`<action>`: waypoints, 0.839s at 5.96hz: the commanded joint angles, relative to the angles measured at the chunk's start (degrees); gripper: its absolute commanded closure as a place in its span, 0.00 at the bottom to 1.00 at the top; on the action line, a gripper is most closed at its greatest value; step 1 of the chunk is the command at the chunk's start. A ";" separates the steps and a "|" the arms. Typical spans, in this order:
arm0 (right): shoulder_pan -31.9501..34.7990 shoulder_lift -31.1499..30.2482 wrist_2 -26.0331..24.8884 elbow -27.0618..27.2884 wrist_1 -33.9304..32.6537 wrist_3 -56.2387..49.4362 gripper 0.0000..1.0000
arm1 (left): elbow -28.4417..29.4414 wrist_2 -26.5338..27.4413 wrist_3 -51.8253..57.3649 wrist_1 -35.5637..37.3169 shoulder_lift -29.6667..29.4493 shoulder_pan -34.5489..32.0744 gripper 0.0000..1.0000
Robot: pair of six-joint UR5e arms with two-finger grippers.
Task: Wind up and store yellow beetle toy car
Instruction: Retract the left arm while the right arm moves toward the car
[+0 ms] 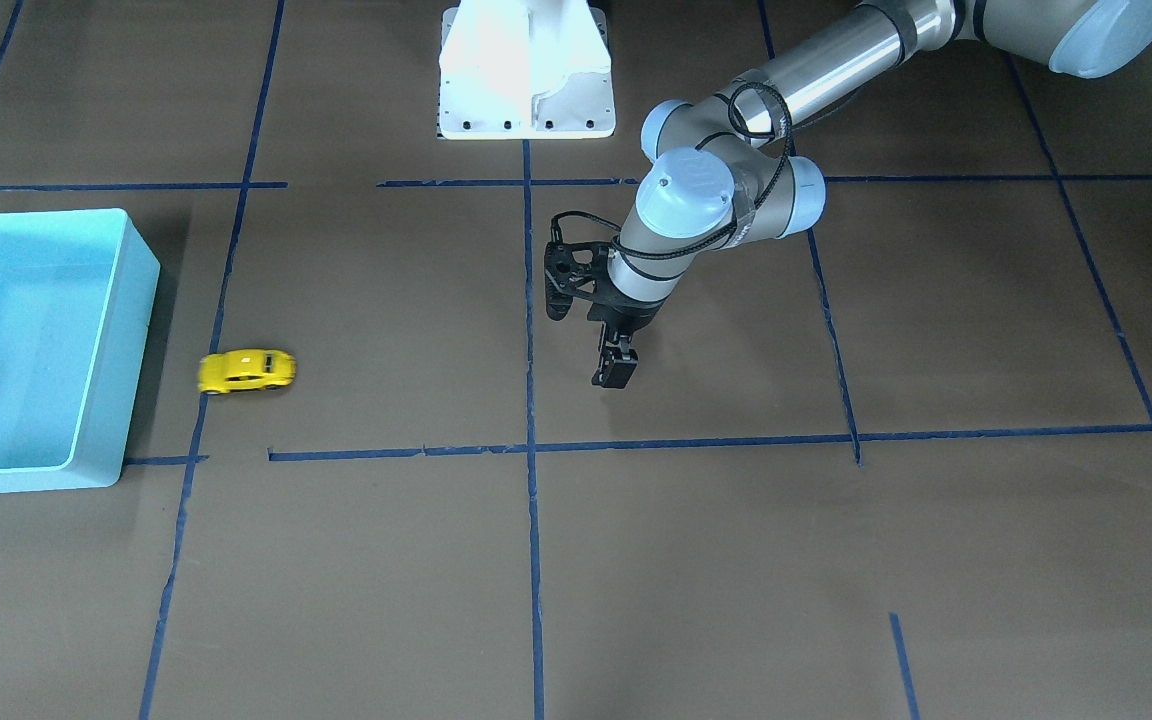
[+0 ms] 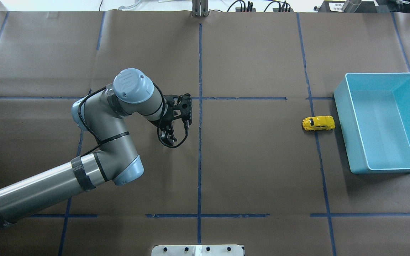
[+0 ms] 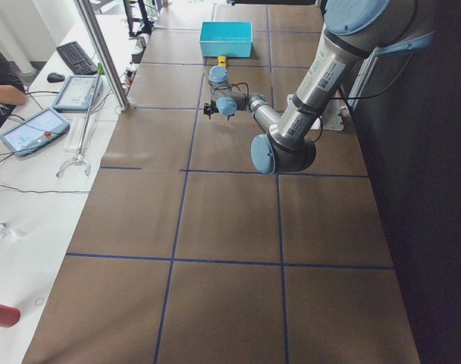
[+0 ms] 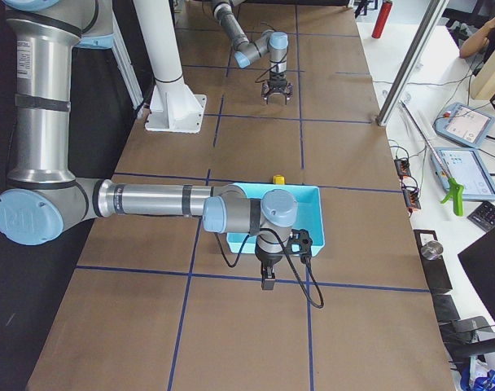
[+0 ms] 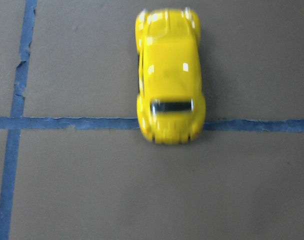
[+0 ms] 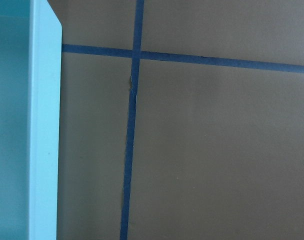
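left tool (image 2: 168, 138) well apart from yellow beetle toy car (image 2: 318, 123)

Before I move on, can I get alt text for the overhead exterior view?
A yellow beetle toy car sits on the brown table just outside the empty light blue bin, at the view's right. The left gripper hangs near the table's middle, far from the car.

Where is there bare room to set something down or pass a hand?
Bare: the wide table stretch between the left hand and the car. Crowded: the narrow strip between car and bin.
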 commanded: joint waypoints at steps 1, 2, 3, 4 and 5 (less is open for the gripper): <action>-0.23 1.02 -0.56 3.76 -4.31 0.13 0.00 | 0.01 -0.08 0.77 0.42 0.43 -0.12 0.00; -1.27 5.30 -0.83 7.88 -12.45 0.21 0.00 | -0.08 -0.16 0.94 1.99 0.53 -1.34 0.00; -2.93 14.21 -2.83 9.14 -23.92 0.22 0.00 | 0.01 -0.16 1.56 3.40 1.31 -2.40 0.00; -5.13 20.31 -3.28 9.24 -29.78 0.22 0.00 | 0.01 -0.16 1.56 3.59 3.15 -3.11 0.00; -7.93 23.93 -3.38 9.24 -32.10 0.22 0.00 | 0.01 -0.43 1.56 6.90 3.25 -5.46 0.00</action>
